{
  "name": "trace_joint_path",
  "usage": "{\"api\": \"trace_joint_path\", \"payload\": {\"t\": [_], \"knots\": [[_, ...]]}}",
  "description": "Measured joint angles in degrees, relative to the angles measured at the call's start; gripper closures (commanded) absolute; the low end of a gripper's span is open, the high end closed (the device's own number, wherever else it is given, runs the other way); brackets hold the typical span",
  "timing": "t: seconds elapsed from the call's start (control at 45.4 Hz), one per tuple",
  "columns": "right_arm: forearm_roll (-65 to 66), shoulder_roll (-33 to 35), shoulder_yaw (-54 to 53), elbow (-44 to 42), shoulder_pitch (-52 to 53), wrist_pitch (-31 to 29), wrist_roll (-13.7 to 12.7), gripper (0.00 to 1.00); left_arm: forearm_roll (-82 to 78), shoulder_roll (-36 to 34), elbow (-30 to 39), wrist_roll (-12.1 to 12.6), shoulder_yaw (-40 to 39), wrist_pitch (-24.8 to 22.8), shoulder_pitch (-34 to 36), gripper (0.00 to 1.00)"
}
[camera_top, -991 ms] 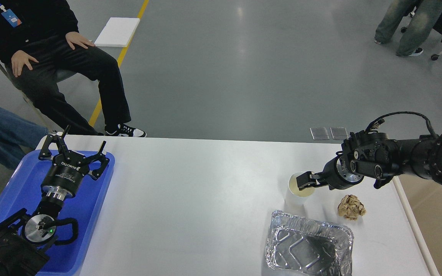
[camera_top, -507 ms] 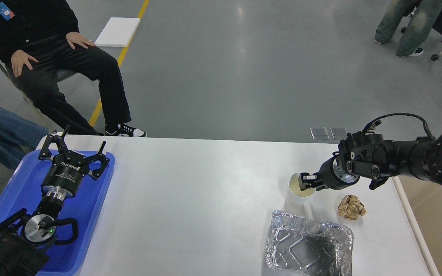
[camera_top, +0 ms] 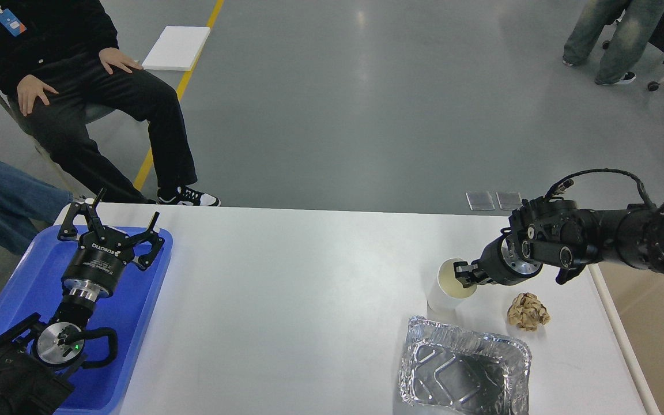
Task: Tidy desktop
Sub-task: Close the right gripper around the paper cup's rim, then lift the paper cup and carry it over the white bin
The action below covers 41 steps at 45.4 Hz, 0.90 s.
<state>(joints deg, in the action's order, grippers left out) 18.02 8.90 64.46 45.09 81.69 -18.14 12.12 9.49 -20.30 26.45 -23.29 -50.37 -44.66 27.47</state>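
The white desktop (camera_top: 309,300) fills the lower part of the head view. A white paper cup (camera_top: 444,295) stands at its right, leaning slightly to the right. My right gripper (camera_top: 462,273) comes in from the right and is pinched on the cup's right rim, one finger inside the mouth. A crumpled brown paper ball (camera_top: 528,311) lies just right of the cup. An empty foil tray (camera_top: 464,369) sits in front of both. My left gripper (camera_top: 114,222) is open and empty above the blue tray (camera_top: 21,282) at the left edge.
A beige bin (camera_top: 660,334) with a white rim stands beside the desktop's right edge. Two seated people (camera_top: 78,86) are close to the far left corner. One more person sits at the far right.
My right gripper has closed on the cup's rim. The cup has tipped a little with it. The left arm has not moved.
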Motion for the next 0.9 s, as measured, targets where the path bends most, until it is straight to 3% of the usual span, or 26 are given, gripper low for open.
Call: {"api": "trace_joint_path", "payload": {"t": [0.396, 0.903], "knots": [[4.9, 3.5, 0.2, 9.6, 10.5, -1.9, 0.0, 1.0, 0.0, 0.0, 0.0, 0.0, 0.0, 0.0, 0.0, 0.01], [12.5, 12.1, -1.2, 20.3, 32.3, -12.9, -0.1, 1.0, 0.0, 0.0, 0.0, 0.0, 0.0, 0.0, 0.0, 0.01]]}}
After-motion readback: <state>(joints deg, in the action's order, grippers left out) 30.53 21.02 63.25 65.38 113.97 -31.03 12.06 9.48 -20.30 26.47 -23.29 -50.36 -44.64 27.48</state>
